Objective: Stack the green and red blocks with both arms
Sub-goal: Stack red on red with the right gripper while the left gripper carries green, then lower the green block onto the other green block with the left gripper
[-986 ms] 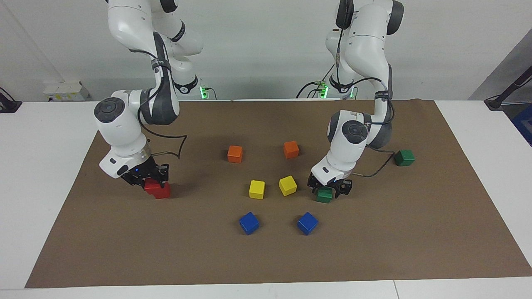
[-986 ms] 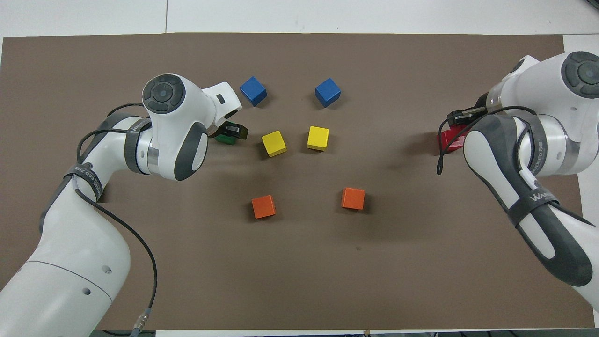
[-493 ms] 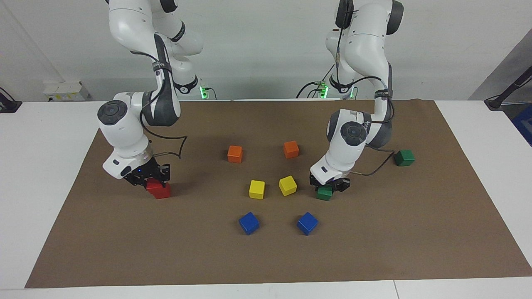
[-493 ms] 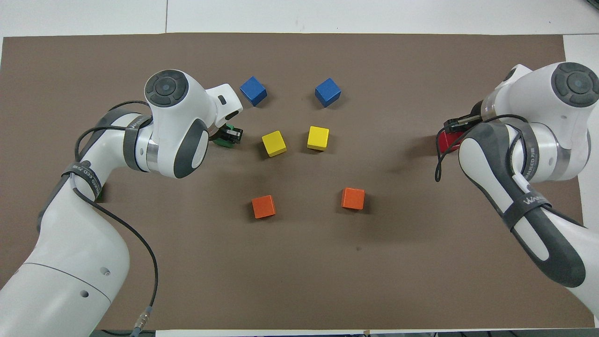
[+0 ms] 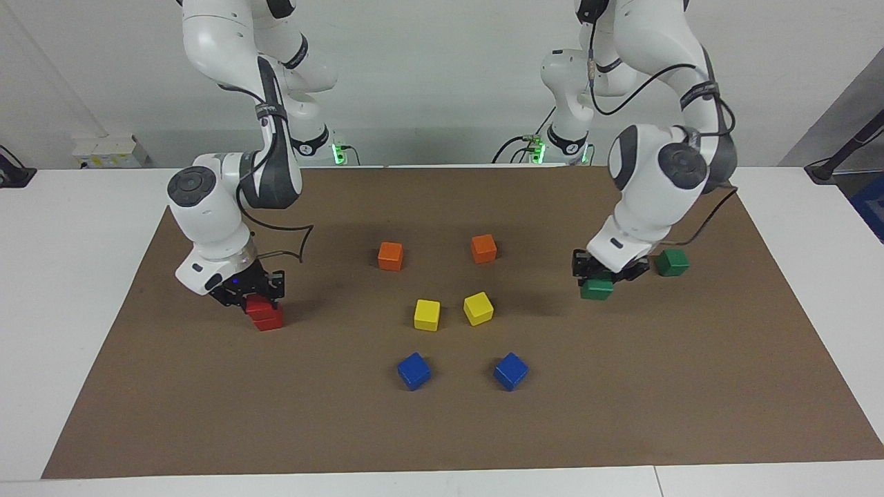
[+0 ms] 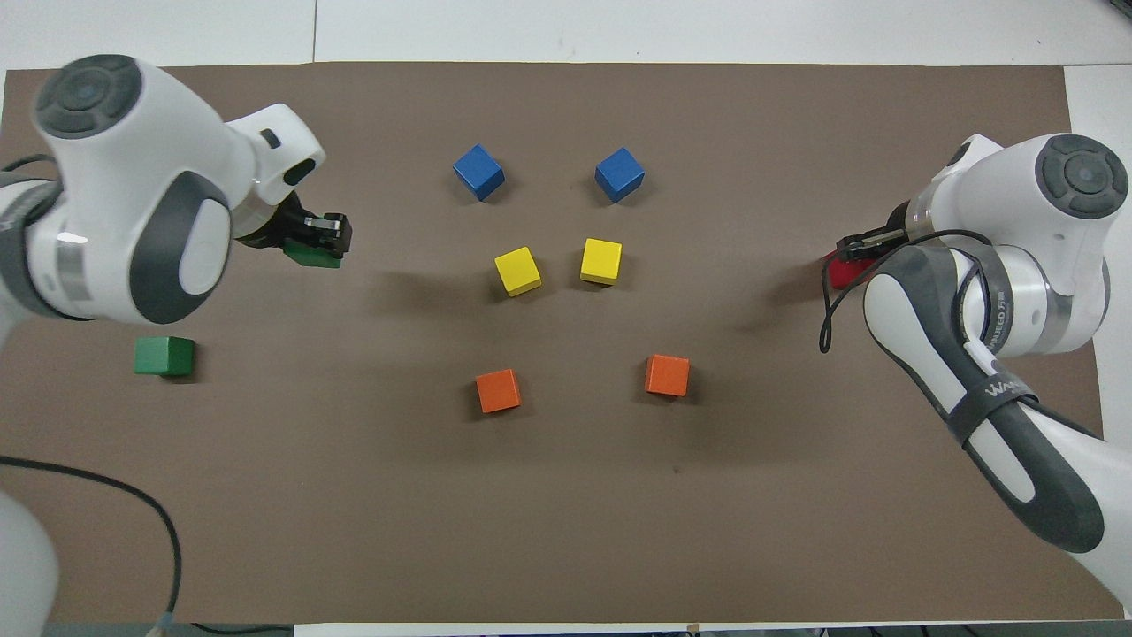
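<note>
My left gripper [image 5: 608,273] [image 6: 320,235] is shut on a dark green block [image 5: 595,288] [image 6: 309,257] and holds it a little above the brown mat. It hangs beside the second green block [image 5: 672,262] [image 6: 164,356], which lies on the mat toward the left arm's end. Toward the right arm's end, my right gripper [image 5: 252,295] [image 6: 862,245] is shut on a red block [image 5: 258,306]. That block is on top of another red block [image 5: 270,321]; I cannot tell whether they touch. From overhead only a sliver of red [image 6: 838,270] shows under the arm.
Two orange blocks [image 5: 390,255] [image 5: 483,248], two yellow blocks [image 5: 427,314] [image 5: 478,308] and two blue blocks [image 5: 414,371] [image 5: 510,371] lie around the mat's middle. The brown mat [image 5: 442,428] covers most of the white table.
My left gripper closed on the green block beside the yellow ones, lifted it and carried it toward the other green block. The right gripper shifted slightly with its red block.
</note>
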Action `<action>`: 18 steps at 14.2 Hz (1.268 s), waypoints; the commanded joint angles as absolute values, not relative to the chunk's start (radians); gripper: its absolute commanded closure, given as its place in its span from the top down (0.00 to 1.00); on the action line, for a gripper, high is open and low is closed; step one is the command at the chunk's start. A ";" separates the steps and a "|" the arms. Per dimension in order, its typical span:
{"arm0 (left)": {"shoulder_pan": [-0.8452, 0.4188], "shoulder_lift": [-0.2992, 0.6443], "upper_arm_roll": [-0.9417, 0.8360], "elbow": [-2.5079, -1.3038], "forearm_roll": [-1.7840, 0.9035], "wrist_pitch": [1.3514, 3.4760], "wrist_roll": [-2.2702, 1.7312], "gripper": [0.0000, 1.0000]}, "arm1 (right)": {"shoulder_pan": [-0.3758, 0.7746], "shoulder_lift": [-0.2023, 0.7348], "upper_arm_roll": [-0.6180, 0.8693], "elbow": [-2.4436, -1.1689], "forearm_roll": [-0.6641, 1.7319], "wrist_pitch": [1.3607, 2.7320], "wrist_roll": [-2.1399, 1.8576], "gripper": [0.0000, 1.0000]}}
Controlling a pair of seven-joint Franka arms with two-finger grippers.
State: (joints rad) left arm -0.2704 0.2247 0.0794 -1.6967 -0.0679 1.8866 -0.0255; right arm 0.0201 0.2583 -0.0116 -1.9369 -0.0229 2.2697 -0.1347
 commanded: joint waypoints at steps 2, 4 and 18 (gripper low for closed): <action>-0.120 0.085 0.071 -1.876 -0.067 1.890 0.143 0.00 | 0.011 0.222 -0.009 -1.982 -0.017 2.296 -0.170 0.00; -0.026 0.075 0.071 -1.905 -0.067 1.901 0.250 0.00 | 0.008 0.222 -0.009 -1.982 -0.017 2.307 -0.170 0.00; 0.158 -0.049 0.071 -2.279 -0.067 2.307 0.338 0.00 | 0.011 0.236 -0.009 -1.982 -0.017 2.338 -0.169 0.00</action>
State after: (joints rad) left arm 0.1469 -0.0025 0.0808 -2.2088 -0.0678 2.2404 0.3578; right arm 0.0188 0.2554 -0.0136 -1.9565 -0.0229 2.3151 -0.1347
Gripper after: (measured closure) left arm 0.449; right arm 0.449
